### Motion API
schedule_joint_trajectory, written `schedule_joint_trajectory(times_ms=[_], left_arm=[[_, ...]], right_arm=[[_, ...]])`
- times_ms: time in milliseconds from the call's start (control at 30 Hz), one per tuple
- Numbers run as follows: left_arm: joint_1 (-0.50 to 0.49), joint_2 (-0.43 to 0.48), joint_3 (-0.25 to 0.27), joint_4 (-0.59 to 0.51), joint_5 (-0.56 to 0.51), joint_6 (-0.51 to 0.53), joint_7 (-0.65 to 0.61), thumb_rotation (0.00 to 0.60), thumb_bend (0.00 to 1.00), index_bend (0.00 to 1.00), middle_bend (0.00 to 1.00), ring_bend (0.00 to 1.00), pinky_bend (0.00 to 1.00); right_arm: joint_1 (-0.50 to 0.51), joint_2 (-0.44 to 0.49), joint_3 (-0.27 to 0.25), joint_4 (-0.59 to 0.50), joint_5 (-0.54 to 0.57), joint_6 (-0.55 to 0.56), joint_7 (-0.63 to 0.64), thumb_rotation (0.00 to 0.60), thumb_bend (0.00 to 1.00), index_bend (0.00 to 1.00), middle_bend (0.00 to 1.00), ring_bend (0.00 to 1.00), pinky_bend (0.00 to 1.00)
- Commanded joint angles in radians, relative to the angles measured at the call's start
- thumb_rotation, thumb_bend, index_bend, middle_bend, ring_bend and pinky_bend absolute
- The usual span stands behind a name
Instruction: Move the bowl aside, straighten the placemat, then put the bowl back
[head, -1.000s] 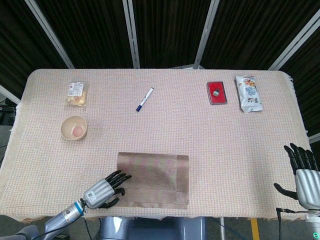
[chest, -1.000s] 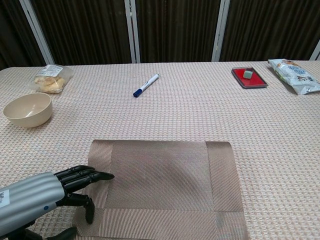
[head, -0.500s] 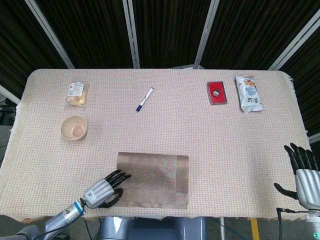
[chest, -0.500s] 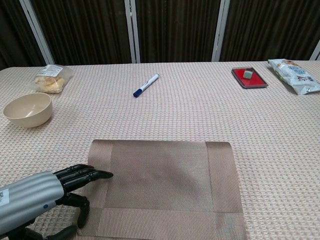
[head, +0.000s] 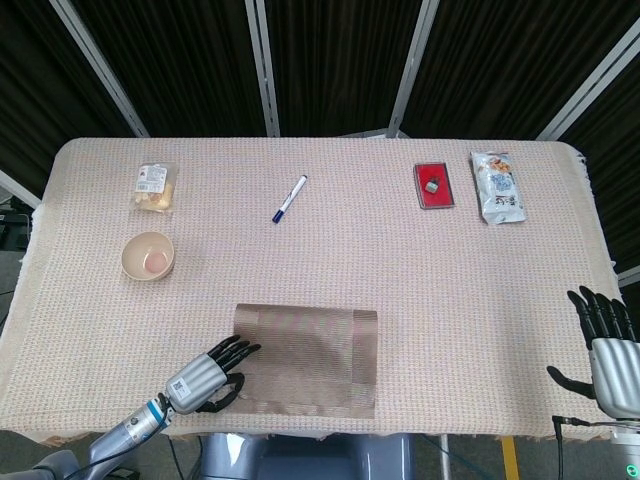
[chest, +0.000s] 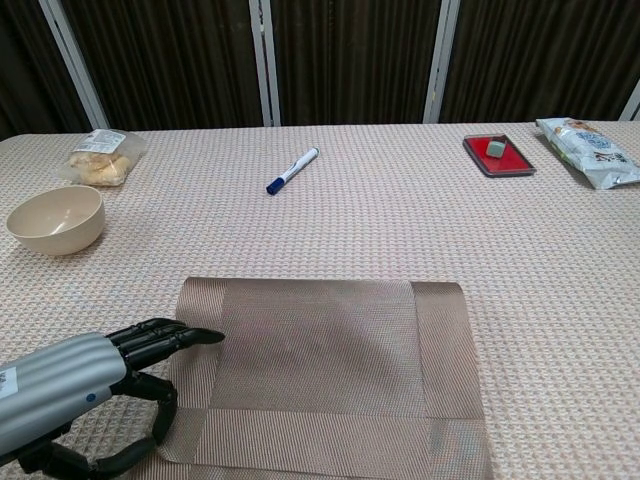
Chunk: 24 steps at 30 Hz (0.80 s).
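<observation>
Placemat (chest: 320, 375) straightening looks to be the step in hand: the left hand (head: 208, 371) holds the mat's near-left corner, fingers lying flat on top and the thumb seemingly curled under the edge, so the corner reads as pinched. To do it well, I would keep that grip and lift the corner gently up and over toward the far side, watching that the near edge ends up parallel with the table (head: 420, 300) edge and that the weave does not buckle. The right hand (head: 608, 355) hovers off the table's corner at four o'clock, fingers spread and holding nothing; pressing it on the mat's far side could stop the whole sheet sliding.

The mat is a brown woven rectangle with a darker border band, lying folded over at six o'clock on the table, its near-left corner lifted slightly. The cream bowl (head: 148, 256) stands well apart at nine o'clock, upright, waiting to go back.
</observation>
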Motion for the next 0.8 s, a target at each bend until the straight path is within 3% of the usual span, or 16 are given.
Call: schedule_joint_trajectory(times_ms=[33,133,333,467,533,633,800], left_arm=[[-0.007,0.007,-0.013,-0.022,-0.012,-0.004,-0.017,0.600,0.42,0.68,0.00,0.00,0.00],[-0.028,0.024,-0.048,-0.076,-0.039,-0.015,-0.039,0.600,0.42,0.70,0.00,0.00,0.00],[-0.092,0.080,-0.169,-0.242,-0.157,-0.094,-0.076,0.600,0.42,0.73,0.00,0.00,0.00],[-0.165,0.140,-0.309,-0.384,-0.312,-0.216,-0.107,0.600,0.42,0.74,0.00,0.00,0.00],[-0.228,0.150,-0.453,-0.420,-0.468,-0.302,-0.091,0.600,0.44,0.74,0.00,0.00,0.00],[-0.305,0.140,-0.570,-0.396,-0.659,-0.423,-0.029,0.600,0.45,0.74,0.00,0.00,0.00],[-0.372,0.108,-0.637,-0.298,-0.825,-0.489,0.066,0.600,0.45,0.74,0.00,0.00,0.00]], right_arm=[[0.000,0.000,0.000,0.000,0.000,0.000,0.000,0.600,0.00,0.02,0.00,0.00,0.00],[0.000,0.000,0.000,0.000,0.000,-0.001,-0.002,0.600,0.00,0.02,0.00,0.00,0.00],[-0.001,-0.003,0.002,-0.003,-0.001,0.006,-0.011,0.600,0.00,0.02,0.00,0.00,0.00],[0.000,-0.004,0.002,-0.006,-0.004,0.008,-0.016,0.600,0.00,0.02,0.00,0.00,0.00],[0.005,-0.008,0.006,0.001,0.005,0.000,-0.021,0.600,0.00,0.02,0.00,0.00,0.00],[0.011,-0.014,0.015,0.008,0.026,-0.009,-0.028,0.600,0.00,0.02,0.00,0.00,0.00],[0.013,-0.017,0.026,0.012,0.050,-0.011,-0.032,0.600,0.00,0.02,0.00,0.00,0.00]])
